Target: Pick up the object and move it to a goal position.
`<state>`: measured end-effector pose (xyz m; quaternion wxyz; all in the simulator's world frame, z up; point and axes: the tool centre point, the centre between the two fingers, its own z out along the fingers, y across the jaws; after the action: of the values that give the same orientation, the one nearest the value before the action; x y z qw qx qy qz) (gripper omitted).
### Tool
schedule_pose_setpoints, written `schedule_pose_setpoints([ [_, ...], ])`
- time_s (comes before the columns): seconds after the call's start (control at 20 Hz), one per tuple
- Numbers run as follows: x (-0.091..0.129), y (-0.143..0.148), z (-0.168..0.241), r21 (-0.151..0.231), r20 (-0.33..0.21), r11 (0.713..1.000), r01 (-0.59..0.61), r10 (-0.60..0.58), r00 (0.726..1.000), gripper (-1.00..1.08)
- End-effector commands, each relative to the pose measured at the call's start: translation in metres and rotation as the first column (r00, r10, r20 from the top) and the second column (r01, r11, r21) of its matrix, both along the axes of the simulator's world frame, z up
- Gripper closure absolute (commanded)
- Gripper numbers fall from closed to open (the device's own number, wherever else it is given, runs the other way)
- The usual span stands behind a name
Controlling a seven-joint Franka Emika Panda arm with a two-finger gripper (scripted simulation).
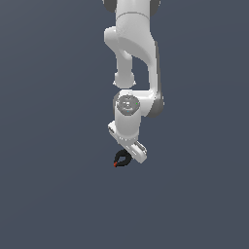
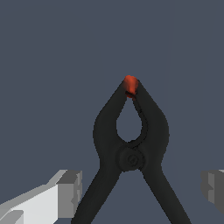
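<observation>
Backdrop: plain grey-blue, I see.
Pincer (image 2: 142, 188): spread wide, fingers (image 2: 70, 192) clear of clamp (image 2: 130, 144).
Both views: red tip (image 2: 130, 84).

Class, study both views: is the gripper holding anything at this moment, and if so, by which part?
Nothing is held. The gripper is open, its fingers standing clear on either side of the black spring clamp, above its splayed handles and touching neither.

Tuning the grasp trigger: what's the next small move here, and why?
Probably lower the gripper. In the wrist view its fingers stand wide on either side of the clamp's handles, touching neither. In the exterior view the gripper is still above the clamp. How far the fingers sit above the floor can't be told.
</observation>
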<state>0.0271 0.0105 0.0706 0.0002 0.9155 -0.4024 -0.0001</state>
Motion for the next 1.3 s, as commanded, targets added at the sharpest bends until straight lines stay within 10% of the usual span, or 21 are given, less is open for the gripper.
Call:
schedule_pose_setpoints([
  [0.0, 0.000, 0.000, -0.001, 0.000, 0.000, 1.000, 0.011, -0.011, 1.000, -0.92],
  [0.95, 0.000, 0.001, -0.051, 0.000, 0.000, 1.000, 0.012, -0.012, 1.000, -0.92],
  [1.0, 0.000, 0.001, -0.051, 0.000, 0.000, 1.000, 0.012, -0.012, 1.000, 1.08],
  [1.25, 0.000, 0.001, -0.051, 0.000, 0.000, 1.000, 0.012, -0.012, 1.000, 1.08],
])
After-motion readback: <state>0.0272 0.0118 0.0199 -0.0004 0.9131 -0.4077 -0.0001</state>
